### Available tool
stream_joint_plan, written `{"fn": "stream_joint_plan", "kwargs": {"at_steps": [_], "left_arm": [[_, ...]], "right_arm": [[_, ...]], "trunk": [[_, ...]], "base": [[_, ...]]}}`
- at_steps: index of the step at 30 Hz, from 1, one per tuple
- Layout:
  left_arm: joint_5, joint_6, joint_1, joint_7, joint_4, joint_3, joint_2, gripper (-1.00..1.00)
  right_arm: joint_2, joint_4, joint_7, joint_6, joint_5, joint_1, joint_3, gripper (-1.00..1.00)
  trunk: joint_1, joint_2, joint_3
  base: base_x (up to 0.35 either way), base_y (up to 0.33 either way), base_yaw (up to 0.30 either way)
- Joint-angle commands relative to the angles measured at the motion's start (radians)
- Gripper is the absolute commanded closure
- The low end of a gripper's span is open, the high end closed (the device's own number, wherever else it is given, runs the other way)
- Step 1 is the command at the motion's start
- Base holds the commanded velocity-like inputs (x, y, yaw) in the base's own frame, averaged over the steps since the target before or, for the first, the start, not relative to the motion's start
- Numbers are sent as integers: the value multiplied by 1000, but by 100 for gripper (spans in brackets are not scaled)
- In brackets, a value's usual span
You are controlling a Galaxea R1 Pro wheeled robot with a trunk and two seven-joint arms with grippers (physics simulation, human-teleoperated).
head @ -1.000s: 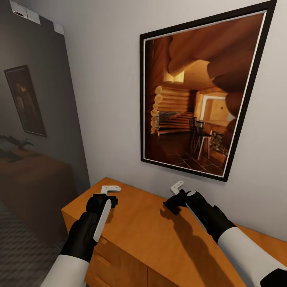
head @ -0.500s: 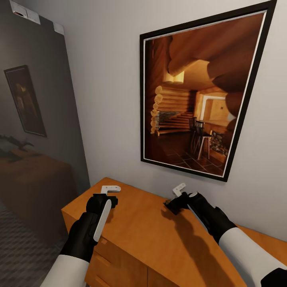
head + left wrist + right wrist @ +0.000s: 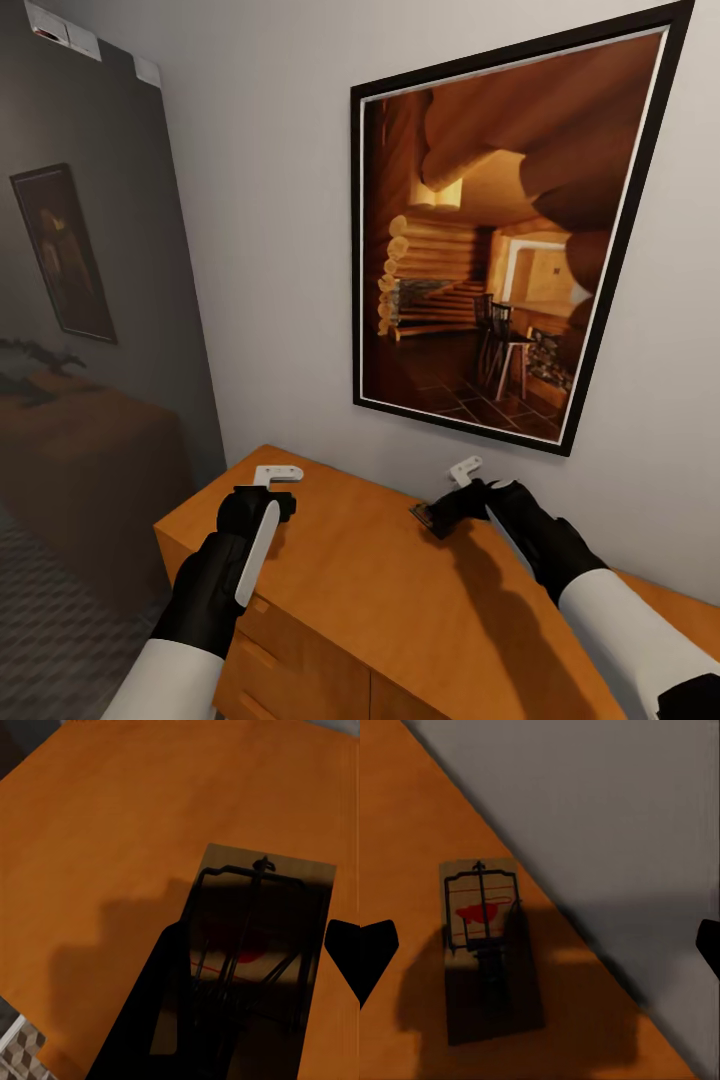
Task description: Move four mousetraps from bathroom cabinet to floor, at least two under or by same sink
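Mousetrap (image 3: pixel 487 952) flat on cabinet (image 3: pixel 400 600) top, near wall-side edge.

Two mousetraps (image 3: pixel 487 952) (image 3: pixel 255 952) flat on orange cabinet (image 3: pixel 360 590) top (red marks).

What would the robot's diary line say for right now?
place: cabinet top | left end effector: straddling mousetrap, grip unclear | right end effector: open over second mousetrap

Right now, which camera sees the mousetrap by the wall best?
The right wrist view: the mousetrap lies whole on the cabinet, red mark and wire plain. The head view shows just its corner under the right gripper.
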Motion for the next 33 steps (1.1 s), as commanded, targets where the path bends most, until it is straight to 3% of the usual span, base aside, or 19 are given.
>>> {"fn": "stream_joint_plan", "kwargs": {"at_steps": [1, 4, 7, 11, 18, 26, 33], "left_arm": [[8, 3, -1, 9, -1, -2, 0, 100], [8, 3, -1, 9, -1, -4, 0, 100], [8, 3, -1, 9, -1, -5, 0, 100], [8, 3, -1, 8, -1, -6, 0, 100], [8, 3, -1, 9, -1, -6, 0, 100], [8, 3, -1, 9, -1, -6, 0, 100], [8, 3, -1, 9, -1, -18, 0, 100]], "right_arm": [[-2, -1, 7, 4, 3, -1, -2, -100], [-14, -1, 74, 4, 6, -1, -14, -100], [-44, -1, 180, 1, 9, -1, -20, -100], [-64, -3, 246, -4, 13, -1, -22, -100], [-70, -17, 277, -6, 29, -7, -22, -100], [-72, -19, 282, -7, 89, -29, -22, -100], [-74, -19, 284, -8, 97, -37, -24, -100]], "trunk": [[0, -1, -2], [0, -1, -2], [0, -1, -2], [0, -1, -2], [0, -1, -2], [0, -1, -2], [0, -1, -2]], "base": [[0, 0, 0], [0, 0, 0], [0, 0, 0], [0, 0, 0], [0, 0, 0], [0, 0, 0], [0, 0, 0]]}}
